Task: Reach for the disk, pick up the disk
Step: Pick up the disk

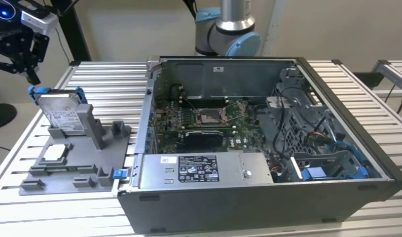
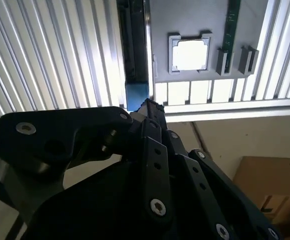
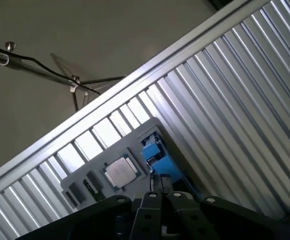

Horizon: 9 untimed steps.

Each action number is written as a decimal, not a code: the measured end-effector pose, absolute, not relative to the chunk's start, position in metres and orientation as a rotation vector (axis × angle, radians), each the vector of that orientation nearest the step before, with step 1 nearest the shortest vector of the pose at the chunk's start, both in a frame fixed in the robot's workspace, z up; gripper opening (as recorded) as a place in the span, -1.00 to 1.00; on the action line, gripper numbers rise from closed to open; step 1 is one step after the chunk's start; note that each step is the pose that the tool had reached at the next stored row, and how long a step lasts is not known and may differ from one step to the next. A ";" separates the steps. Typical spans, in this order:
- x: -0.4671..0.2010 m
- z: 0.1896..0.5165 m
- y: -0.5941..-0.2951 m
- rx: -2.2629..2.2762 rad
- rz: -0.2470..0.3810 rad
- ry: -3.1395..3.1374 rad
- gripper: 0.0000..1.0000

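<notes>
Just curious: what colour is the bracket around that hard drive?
Blue; the bracket on the disk shows best in the exterior view.

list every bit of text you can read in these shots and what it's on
Only a large "L" on the cardboard box can be quoted; every other print here is too small to read.
White label on the disk: lines of print, unreadable.
Black-and-white label on the long grey box: unreadable.
Small white sticker on the back wall of the computer case: unreadable.
</notes>
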State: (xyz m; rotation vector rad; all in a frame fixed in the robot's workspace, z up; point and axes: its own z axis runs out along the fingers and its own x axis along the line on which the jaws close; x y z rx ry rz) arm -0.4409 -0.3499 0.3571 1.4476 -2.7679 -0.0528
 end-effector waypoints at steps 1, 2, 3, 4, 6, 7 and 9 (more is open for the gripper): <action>-0.441 0.357 -0.350 1.473 -0.053 -2.754 -1.00; -0.441 0.357 -0.350 1.498 -0.052 -2.740 -1.00; -0.441 0.357 -0.350 1.523 -0.052 -2.726 -1.00; -0.441 0.357 -0.350 1.548 -0.052 -2.712 -1.00; -0.441 0.357 -0.350 1.597 -0.051 -2.683 -1.00; -0.441 0.357 -0.350 1.621 -0.051 -2.667 -1.00; -0.441 0.357 -0.350 1.669 -0.050 -2.637 -1.00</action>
